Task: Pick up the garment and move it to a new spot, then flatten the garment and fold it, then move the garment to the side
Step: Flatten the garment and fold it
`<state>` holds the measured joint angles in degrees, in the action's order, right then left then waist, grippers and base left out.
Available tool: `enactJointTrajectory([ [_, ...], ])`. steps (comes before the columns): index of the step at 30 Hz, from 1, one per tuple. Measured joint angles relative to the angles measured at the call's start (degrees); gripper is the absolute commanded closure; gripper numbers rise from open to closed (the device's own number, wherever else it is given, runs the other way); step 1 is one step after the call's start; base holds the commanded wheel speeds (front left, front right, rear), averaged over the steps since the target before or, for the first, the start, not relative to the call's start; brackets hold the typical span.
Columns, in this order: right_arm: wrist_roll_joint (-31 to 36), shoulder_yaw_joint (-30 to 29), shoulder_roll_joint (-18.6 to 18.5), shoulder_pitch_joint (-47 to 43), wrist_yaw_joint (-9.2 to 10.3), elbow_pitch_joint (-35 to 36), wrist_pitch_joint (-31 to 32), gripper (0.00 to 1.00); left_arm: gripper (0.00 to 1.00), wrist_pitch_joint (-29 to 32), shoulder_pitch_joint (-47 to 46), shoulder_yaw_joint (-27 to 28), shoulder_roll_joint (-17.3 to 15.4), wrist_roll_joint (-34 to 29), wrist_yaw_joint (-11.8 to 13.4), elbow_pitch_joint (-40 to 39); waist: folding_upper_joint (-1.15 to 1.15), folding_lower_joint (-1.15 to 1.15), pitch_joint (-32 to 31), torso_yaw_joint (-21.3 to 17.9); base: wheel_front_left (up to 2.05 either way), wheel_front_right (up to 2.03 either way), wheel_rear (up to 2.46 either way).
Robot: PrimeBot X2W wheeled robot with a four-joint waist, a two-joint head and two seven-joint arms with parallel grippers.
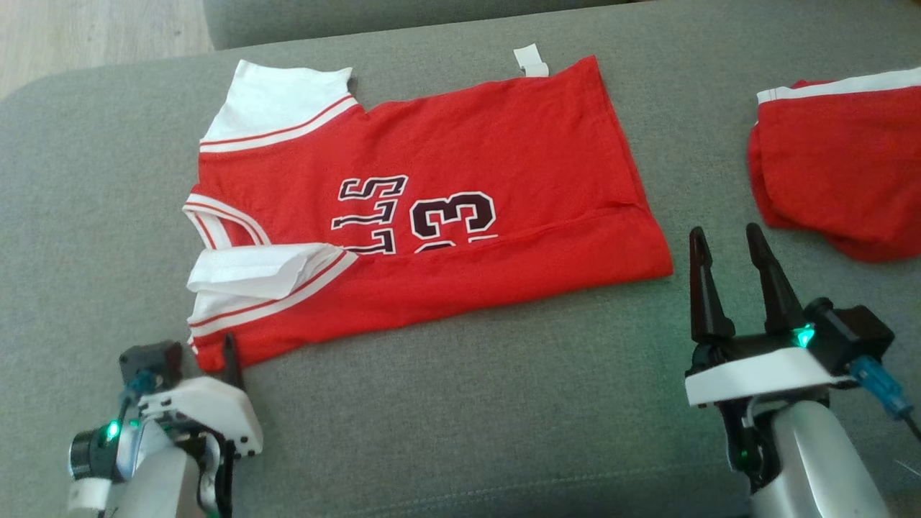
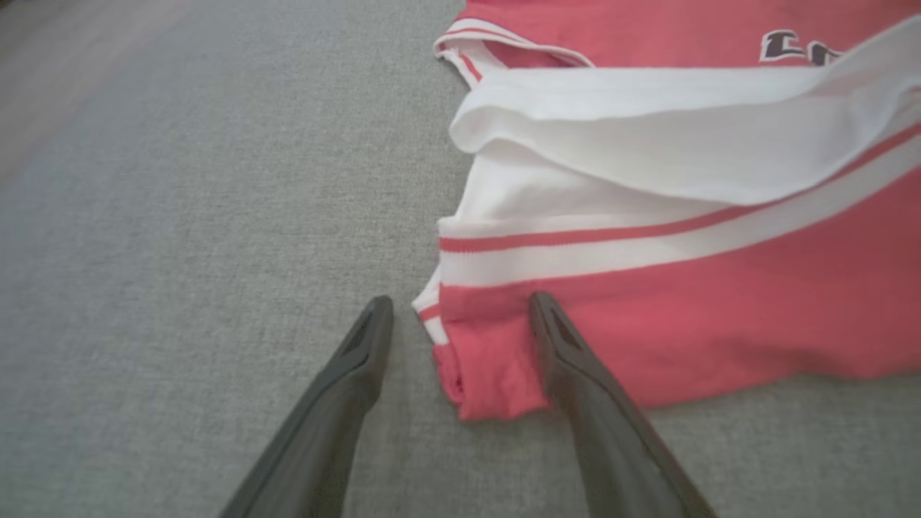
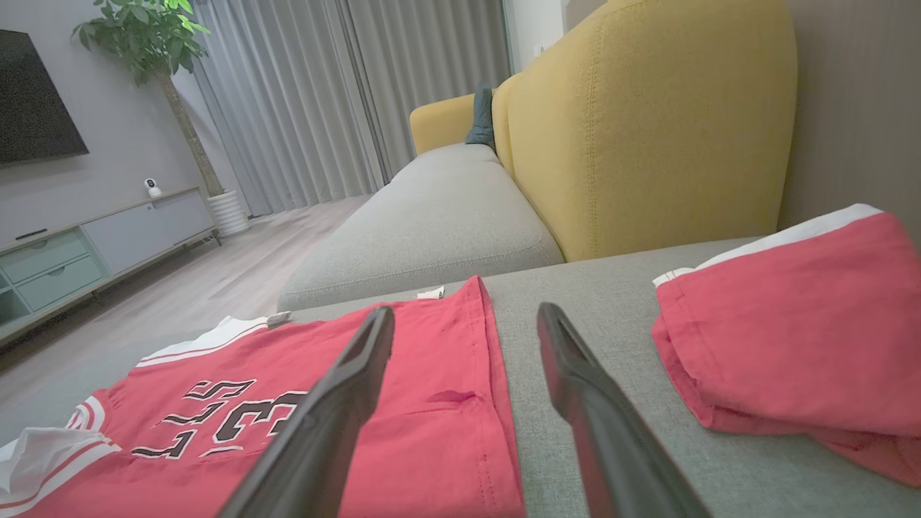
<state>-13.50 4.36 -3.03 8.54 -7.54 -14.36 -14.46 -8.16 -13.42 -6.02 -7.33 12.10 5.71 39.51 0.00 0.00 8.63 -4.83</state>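
Item: red jersey [image 1: 432, 216], flat on grey sofa cushion [image 1: 468, 403], near edge folded over. Step: folding, judged midway. Left claw [image 2: 460, 301] wide, straddling the near shoulder corner, possibly touching; right claw [image 1: 725, 232] wide, just beside the hem corner. Next: pinch both corners, carry across.

The red-and-white cloth jersey [image 1: 468, 144] is soft and matt, its dark numerals printed flat. The grey sofa seat [image 1: 504, 403] under it is coarse woven fabric. The right tool [image 1: 725, 232] has dull black plastic fingers [image 1: 776, 288] above a smooth white plastic shell.
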Motion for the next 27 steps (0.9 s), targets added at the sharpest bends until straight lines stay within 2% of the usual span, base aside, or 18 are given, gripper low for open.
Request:
enactJointTrajectory([
  [7, 1.1, -2.1, 0.2, 0.4, 0.0, 0.0, 0.0, 0.0, 0.0, 0.6, -2.4, -1.0, -0.1, 0.2, -2.3, 2.3, 0.0, 0.0, 0.8, -0.4, 0.0, 0.0, 0.0],
  [8, 1.1, -2.9, 0.2, 0.5, 0.0, 0.1, 0.0, 0.0, 0.41, 0.9, -2.7, -1.1, -0.1, 0.2, -2.8, 2.6, 0.0, 0.0, 0.9, -0.5, 0.0, 0.0, 0.0],
  [9, 1.1, -2.9, 0.2, 0.5, 0.0, 0.1, 0.0, 0.0, 0.41, 0.9, -2.7, -1.1, -0.1, 0.2, -2.8, 2.6, 0.0, 0.0, 0.9, -0.5, 0.0, 0.0, 0.0],
  [10, 1.2, -3.6, 0.2, 0.5, 0.0, 0.1, 0.0, 0.0, 0.85, 1.0, -2.9, -1.2, -0.2, 0.4, -3.3, 2.8, 0.0, 0.0, 1.0, -0.5, 0.0, 0.0, 0.0],
  [11, 1.4, -4.2, 0.2, 0.5, 0.0, 0.2, 0.0, 0.0, 1.0, 1.0, -3.3, -1.5, -0.2, 0.7, -3.8, 3.0, 0.0, 0.0, 1.1, -0.5, 0.0, 0.0, 0.0],
  [18, 1.7, -7.0, 0.2, 1.7, 0.0, 0.2, 0.0, 0.0, 1.0, -2.1, -3.8, -2.0, 0.4, 1.6, -3.1, 3.0, 0.0, 0.0, 0.9, 0.3, 0.0, 0.0, 0.0],
  [27, -0.8, -4.4, 0.3, 1.9, 0.0, -5.7, 3.4, 0.0, 1.0, -5.6, -3.7, -2.3, 0.4, 1.2, -2.6, -4.4, 0.0, 0.0, 0.8, 2.9, 0.0, 0.0, 0.0],
])
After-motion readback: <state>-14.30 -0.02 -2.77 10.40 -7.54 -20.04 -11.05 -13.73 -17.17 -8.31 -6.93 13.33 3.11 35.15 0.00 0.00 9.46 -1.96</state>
